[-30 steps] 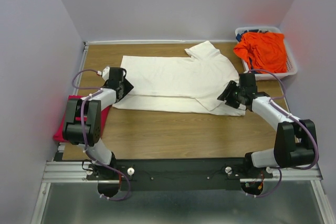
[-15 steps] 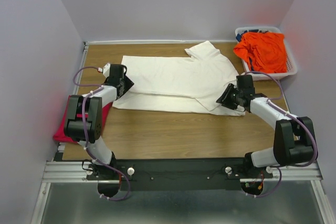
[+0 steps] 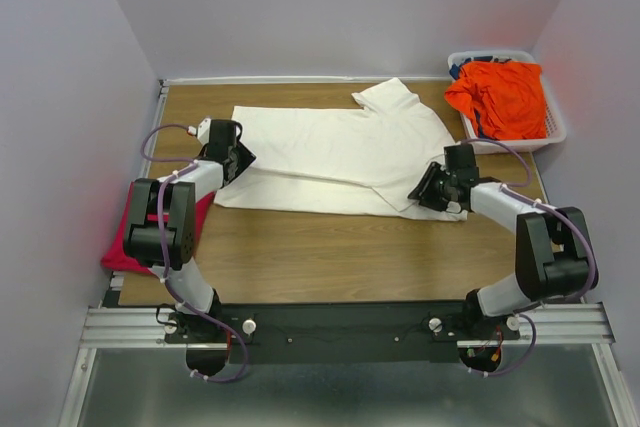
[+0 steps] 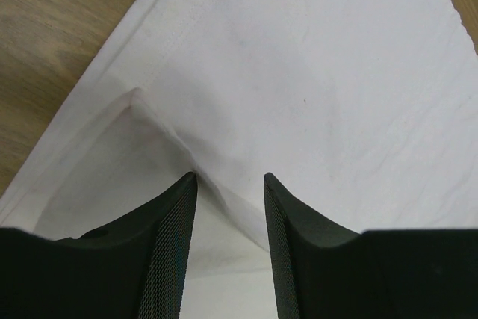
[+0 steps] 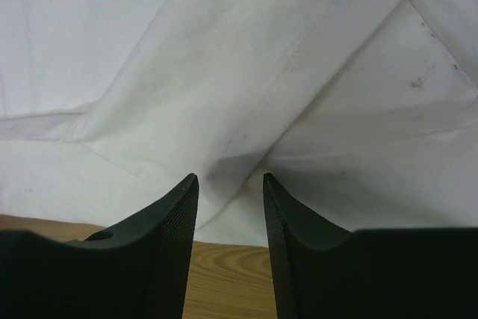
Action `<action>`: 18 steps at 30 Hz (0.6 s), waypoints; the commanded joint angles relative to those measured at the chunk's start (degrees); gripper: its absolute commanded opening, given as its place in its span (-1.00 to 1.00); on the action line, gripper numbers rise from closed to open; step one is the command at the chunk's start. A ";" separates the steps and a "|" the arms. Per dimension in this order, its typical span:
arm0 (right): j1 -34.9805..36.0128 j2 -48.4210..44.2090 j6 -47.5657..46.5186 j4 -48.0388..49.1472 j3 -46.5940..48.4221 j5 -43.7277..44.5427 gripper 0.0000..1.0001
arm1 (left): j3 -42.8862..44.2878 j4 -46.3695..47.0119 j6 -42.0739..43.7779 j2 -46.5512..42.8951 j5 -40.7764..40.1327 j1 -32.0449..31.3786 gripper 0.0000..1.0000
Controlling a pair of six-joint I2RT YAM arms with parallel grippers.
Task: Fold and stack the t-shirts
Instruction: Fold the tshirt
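- Top external view: the cream-white t-shirt (image 3: 340,152) lies spread flat across the far half of the tabletop (image 3: 330,252), its long side running left to right, with one sleeve pointing toward the far edge.
- Its near side shows a layer of cloth folded over another, and the fold's edge runs along the shirt.
- The left hand (image 3: 238,159) sits low over the shirt's left end, and the right hand (image 3: 425,192) sits low over its near right corner.
- Left wrist view: the left hand (image 4: 230,181) has its fingers (image 4: 168,252) moderately apart. A raised crease of white cloth runs into the gap, and nothing is pinched.
- Right wrist view: the right hand (image 5: 230,181) has much the same medium gap. It is poised over overlapping white layers at the shirt's near edge, with wood showing just below, and holds nothing.
- The bright orange t-shirt (image 3: 500,97) is bunched in the white basket (image 3: 555,127) at the far right corner.
- The magenta-pink t-shirt (image 3: 118,249) lies at the tabletop's left edge, partly hidden behind the left arm.
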 commanded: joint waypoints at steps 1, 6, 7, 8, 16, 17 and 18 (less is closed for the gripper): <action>0.52 2.06 0.91 2.02 -0.08 0.36 -0.06 | 1.55 0.83 -0.08 0.75 0.70 0.02 -0.03; 0.52 3.99 1.61 2.64 2.12 0.71 -0.34 | 1.73 0.74 0.01 0.93 0.61 0.02 -0.03; 0.52 4.09 1.61 2.64 2.47 0.80 -0.51 | 1.81 0.65 0.01 1.02 0.61 0.11 -0.03; 0.43 4.35 1.79 2.81 3.34 0.71 -0.58 | 1.90 0.65 0.09 1.10 0.61 0.11 -0.03; 0.52 7.34 2.14 2.81 8.79 0.36 -0.92 | 2.43 0.56 0.36 1.81 0.70 0.46 -0.03; 0.43 7.78 2.40 2.81 9.41 0.19 -0.93 | 2.52 0.56 0.36 1.89 0.70 0.55 -0.03; 0.43 8.22 2.40 2.81 10.20 0.10 -0.93 | 2.61 0.56 0.27 2.07 0.79 0.55 -0.03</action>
